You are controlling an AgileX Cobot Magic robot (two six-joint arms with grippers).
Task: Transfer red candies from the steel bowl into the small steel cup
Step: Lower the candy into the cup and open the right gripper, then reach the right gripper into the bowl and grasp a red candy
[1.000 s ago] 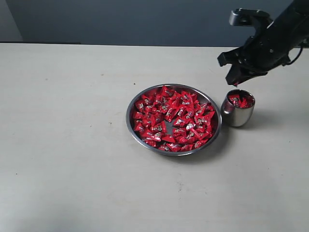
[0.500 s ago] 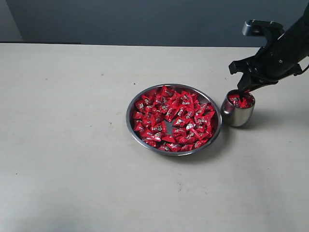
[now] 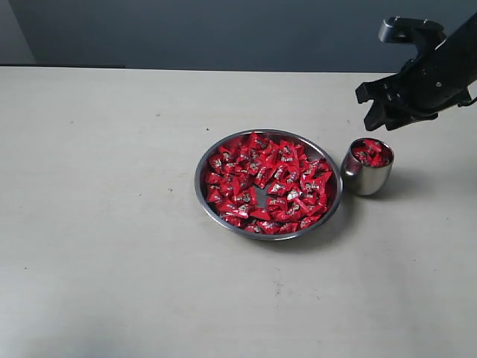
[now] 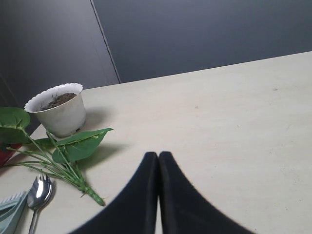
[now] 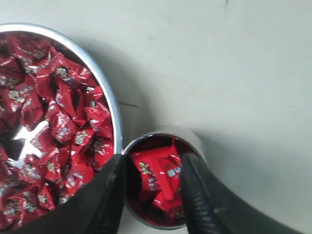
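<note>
The steel bowl (image 3: pixel 198 181) sits mid-table, heaped with red candies (image 3: pixel 267 183). Just to its right stands the small steel cup (image 3: pixel 363 181) with a few red candies (image 3: pixel 371 154) inside. My right gripper (image 3: pixel 378 119) hovers a little above the cup, open and empty. In the right wrist view its two black fingers (image 5: pixel 113 175) frame the cup's mouth (image 5: pixel 196 141), where candies (image 5: pixel 158 176) lie, and the bowl's rim (image 5: pixel 111 100) is alongside. My left gripper (image 4: pixel 158 155) is shut with nothing in it, over bare table, outside the exterior view.
Near the left gripper are a white plant pot (image 4: pixel 57 111), a leafy green stem (image 4: pixel 78 144) lying on the table, and a metal spoon (image 4: pixel 39 191). A dark wall runs behind the pale table (image 3: pixel 112 224).
My right gripper dipped to the cup's mouth, then opened and rose slightly. The candy it carried now lies in the cup.
</note>
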